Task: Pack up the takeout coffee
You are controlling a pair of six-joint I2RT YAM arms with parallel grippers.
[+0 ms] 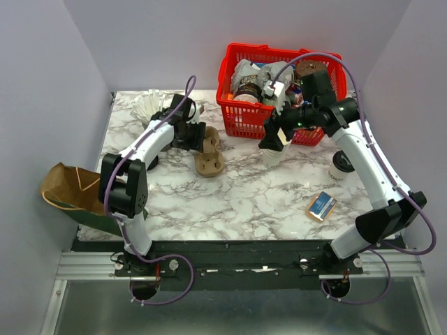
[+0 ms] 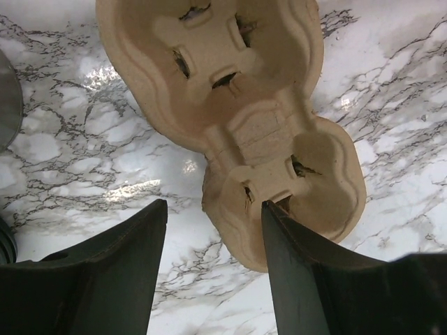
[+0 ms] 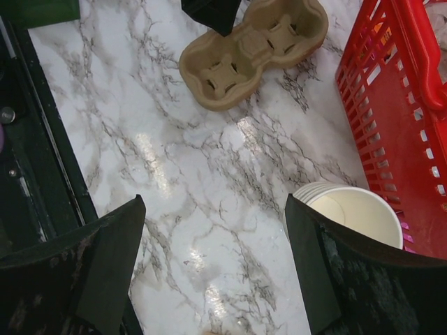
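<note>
On the white, grey-veined marble table (image 1: 244,202) between plain pale walls (image 1: 174,42), the left gripper (image 2: 215,204) stands part-open at the near end of the pulp cup carrier (image 2: 230,91), the right gripper (image 3: 215,202) gapes wide with stacked paper cups (image 3: 356,213) just beside one finger by the red basket (image 3: 391,105), and the blue-and-orange box (image 1: 320,206) bears print too small to read.

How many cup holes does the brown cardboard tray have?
2. The brown moulded-cardboard cup tray has one hole at its end nearer the red plastic basket, and the other hole at the opposite end. Both are empty, and none looks hidden.
</note>
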